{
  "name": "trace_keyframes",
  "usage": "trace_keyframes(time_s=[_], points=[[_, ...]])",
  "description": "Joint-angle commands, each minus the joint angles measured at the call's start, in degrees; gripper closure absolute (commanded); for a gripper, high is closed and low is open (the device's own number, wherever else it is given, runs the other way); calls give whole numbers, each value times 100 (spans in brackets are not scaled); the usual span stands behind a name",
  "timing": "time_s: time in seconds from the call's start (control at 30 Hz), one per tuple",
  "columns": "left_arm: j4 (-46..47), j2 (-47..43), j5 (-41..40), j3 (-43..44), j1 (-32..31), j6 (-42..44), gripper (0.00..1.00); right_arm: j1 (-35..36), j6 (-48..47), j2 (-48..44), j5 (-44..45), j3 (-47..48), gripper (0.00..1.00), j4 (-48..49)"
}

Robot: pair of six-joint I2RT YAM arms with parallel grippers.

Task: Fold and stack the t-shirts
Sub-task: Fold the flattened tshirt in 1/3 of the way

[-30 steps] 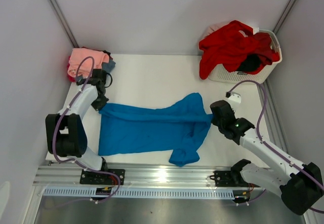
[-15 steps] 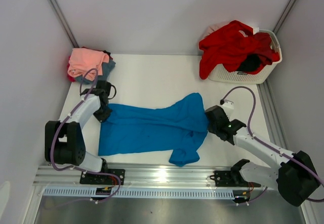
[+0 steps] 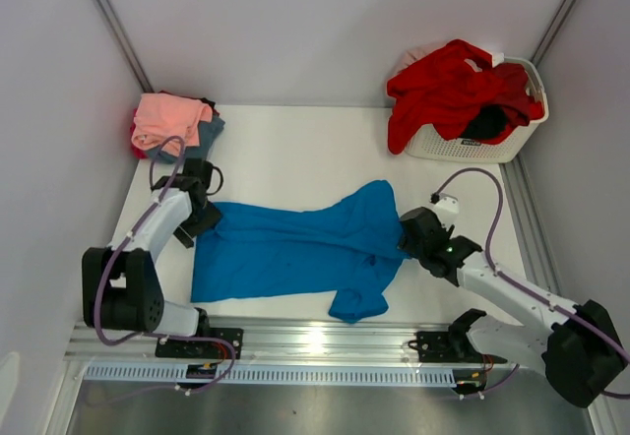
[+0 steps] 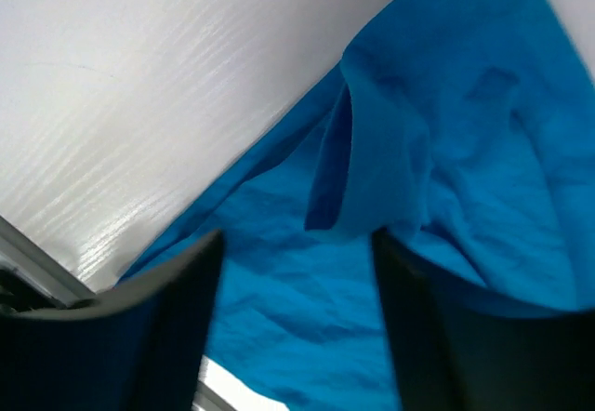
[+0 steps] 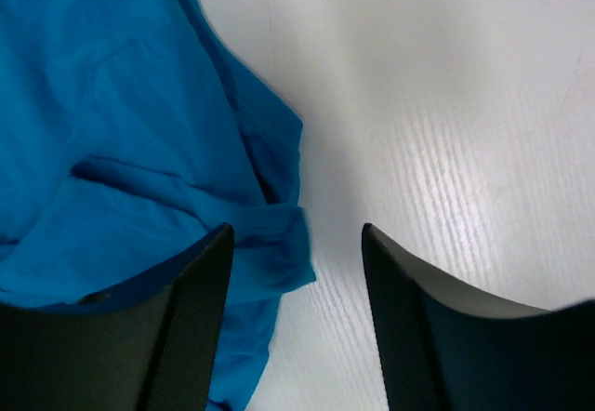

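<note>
Both arms have settled lower and closer over the ends of the bright blue short-sleeved cloth t-shirt (image 3: 295, 248), which lies spread and rumpled across the near half of the white table (image 3: 295, 150). The left arm bends in from the left edge, its left gripper (image 3: 204, 220) over the shirt's far left corner. The right arm stretches low and flat, its right gripper (image 3: 409, 241) at the shirt's right edge.

Both wrist views show the fingers parted with nothing pinched. From above, the wrists hide the fingertips, and the left wrist view is blurred.

A folded salmon pink tee (image 3: 169, 120) tops the stack in the far left corner. A white slatted plastic basket (image 3: 463, 145) holds a red tee (image 3: 448, 86).
</note>
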Motion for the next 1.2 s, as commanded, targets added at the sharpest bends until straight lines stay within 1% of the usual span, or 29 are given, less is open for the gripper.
trace_keyframes(time_s=[0.0, 0.1, 0.2, 0.3, 0.37, 0.47, 0.5, 0.6, 0.73, 0.77, 0.87, 1.0, 1.17], points=[[83, -717, 49, 65, 37, 19, 26, 36, -104, -501, 582, 249, 37, 60], [110, -1139, 57, 188, 45, 72, 22, 27, -393, -722, 724, 503, 35, 191], [171, -1280, 136, 328, 80, 72, 21, 27, -692, -600, 873, 767, 35, 533], [215, -1263, 162, 382, 124, 98, 22, 9, -930, -82, 926, 1100, 35, 744], [460, -1167, 355, 347, 168, 151, 22, 0, -1036, 410, 952, 1146, 35, 1043], [628, -667, 487, 338, 300, 11, 23, -183, -1255, 1104, 743, 1181, 36, 1622], [637, -291, 584, 399, 405, -15, 24, -228, -1308, 1289, 541, 1190, 36, 1920], [654, 221, 813, 618, 607, -77, 26, -420, -1502, 1992, 312, 1277, 36, 2352], [874, 871, 1102, 716, 713, 19, 31, -588, -1659, 2862, 92, 1768, 37, 2485], [892, 951, 1182, 864, 731, 63, 32, -615, -1704, 3142, -13, 1866, 37, 2494], [936, 1267, 1182, 1014, 740, 204, 32, -729, -1835, 3443, -172, 2182, 37, 2573], [927, 1593, 1533, 1190, 994, 231, 33, -896, -1949, 3865, -488, 2542, 38, 2608], [1155, 1620, 1587, 1199, 1135, 415, 34, -905, -2003, 4217, -620, 2667, 40, 2608]])
